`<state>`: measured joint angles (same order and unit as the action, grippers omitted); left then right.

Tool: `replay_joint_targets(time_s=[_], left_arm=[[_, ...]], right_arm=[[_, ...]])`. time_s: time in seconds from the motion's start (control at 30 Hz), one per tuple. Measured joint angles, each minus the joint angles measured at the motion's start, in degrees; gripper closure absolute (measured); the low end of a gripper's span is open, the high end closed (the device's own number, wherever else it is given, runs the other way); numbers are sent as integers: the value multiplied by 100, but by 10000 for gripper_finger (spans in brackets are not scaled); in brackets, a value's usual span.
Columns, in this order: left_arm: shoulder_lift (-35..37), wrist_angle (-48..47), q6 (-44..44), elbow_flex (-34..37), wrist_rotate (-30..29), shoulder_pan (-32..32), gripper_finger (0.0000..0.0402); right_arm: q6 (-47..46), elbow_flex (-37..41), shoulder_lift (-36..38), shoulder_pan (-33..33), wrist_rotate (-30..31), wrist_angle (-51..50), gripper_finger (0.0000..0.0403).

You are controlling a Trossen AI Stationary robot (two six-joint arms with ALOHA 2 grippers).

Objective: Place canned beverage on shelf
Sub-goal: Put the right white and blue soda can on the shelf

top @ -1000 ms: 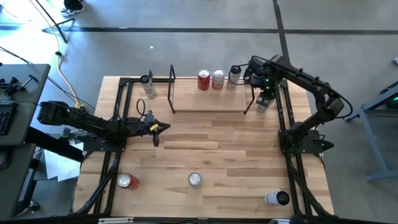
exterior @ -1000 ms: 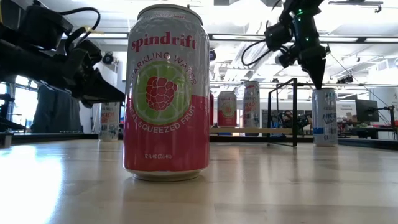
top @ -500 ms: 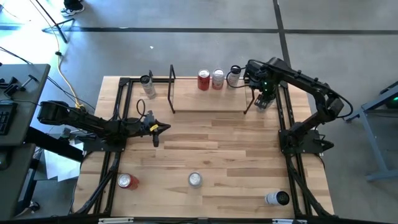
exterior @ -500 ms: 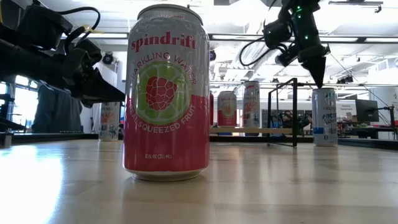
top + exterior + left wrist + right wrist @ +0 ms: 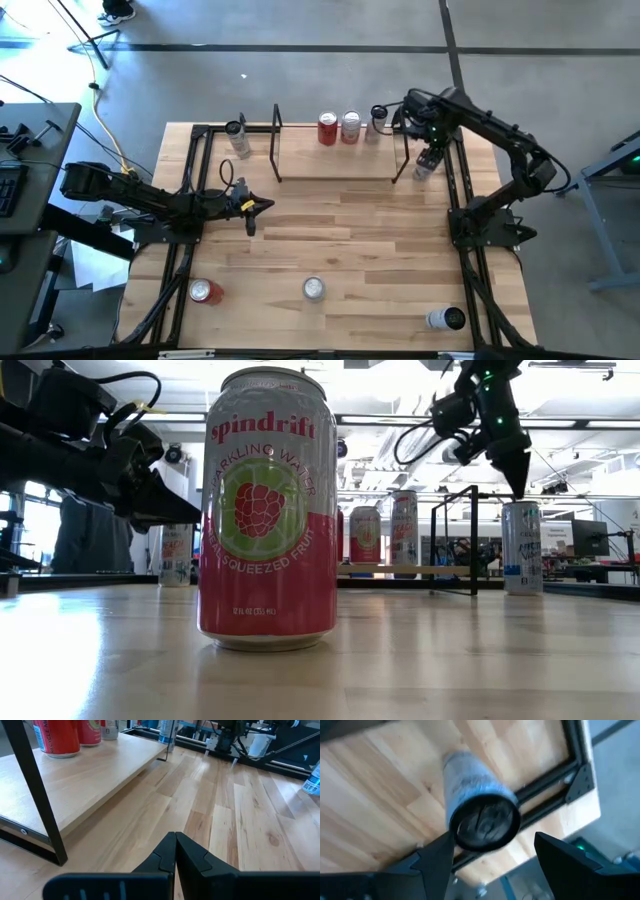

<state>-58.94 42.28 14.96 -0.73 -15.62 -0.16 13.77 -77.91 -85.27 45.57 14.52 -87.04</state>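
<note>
A silver and blue can (image 5: pixel 422 170) stands upright on the tabletop just right of the shelf (image 5: pixel 335 160), near the far right corner. My right gripper (image 5: pixel 429 158) hangs open just above it, pointing down. In the right wrist view its fingers stand on either side of the can's top (image 5: pixel 485 822). In the low view the fingertips (image 5: pixel 520 488) are slightly above the can (image 5: pixel 522 548). Three cans (image 5: pixel 350 126) stand on the shelf's far edge. My left gripper (image 5: pixel 256 207) is shut and empty, left of the table's middle.
A silver can (image 5: pixel 237 136) stands left of the shelf. Near the front edge stand a red can (image 5: pixel 205 291) and a pink Spindrift can (image 5: pixel 314 288), which fills the low view (image 5: pixel 268 510). Another can (image 5: pixel 445 318) stands at the front right. Black rails (image 5: pixel 455 190) run along both sides.
My right gripper has shifted a little toward the table's right edge above the silver and blue can, staying open and pointing down. The can has not moved.
</note>
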Motion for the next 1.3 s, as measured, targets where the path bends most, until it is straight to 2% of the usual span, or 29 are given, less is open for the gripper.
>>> replay_joint_targets(time_s=[0.23, 1.3], left_arm=[[0, 0, -2, 0, 0, 0, 401], [0, -2, -7, 0, 2, 0, 401]], right_arm=[[179, 0, 0, 213, -512, 299, 141], [1, 0, -2, 395, -727, 304, 141]])
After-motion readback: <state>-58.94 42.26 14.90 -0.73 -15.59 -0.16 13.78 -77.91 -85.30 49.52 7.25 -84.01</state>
